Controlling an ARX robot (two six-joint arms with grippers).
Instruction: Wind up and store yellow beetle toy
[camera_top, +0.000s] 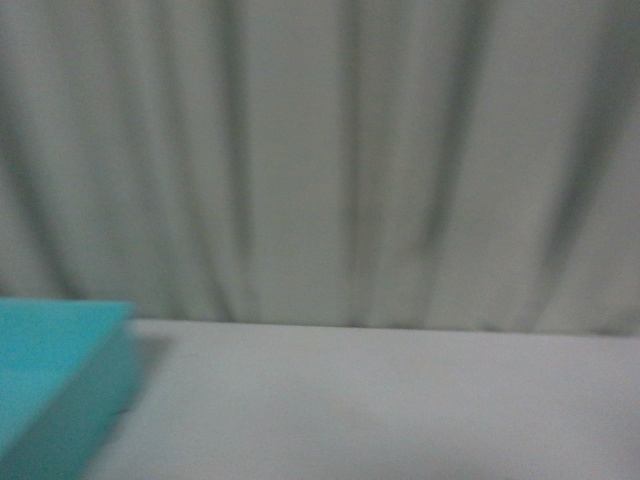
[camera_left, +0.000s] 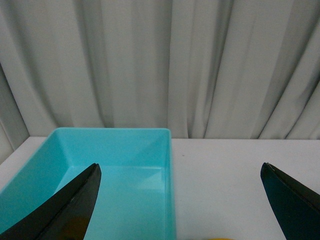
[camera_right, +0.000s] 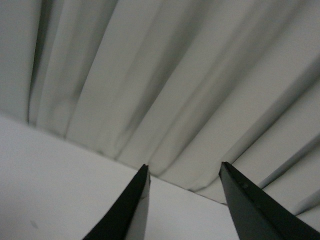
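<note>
left wrist view: the left gripper (camera_left: 180, 169) hangs, jaws spread wide, by the open teal box (camera_left: 115, 146), likely poised to grasp. a yellow sliver nearest it is probably the yellow beetle toy (camera_left: 216, 238). the right gripper (camera_right: 184, 166) has its jaws spread too, empty.

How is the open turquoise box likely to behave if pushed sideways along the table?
The turquoise box looks stiff: its walls stand straight. It probably slides rather than tips, sitting wide and low on the smooth white table. With no contents showing, it is likely light.
</note>
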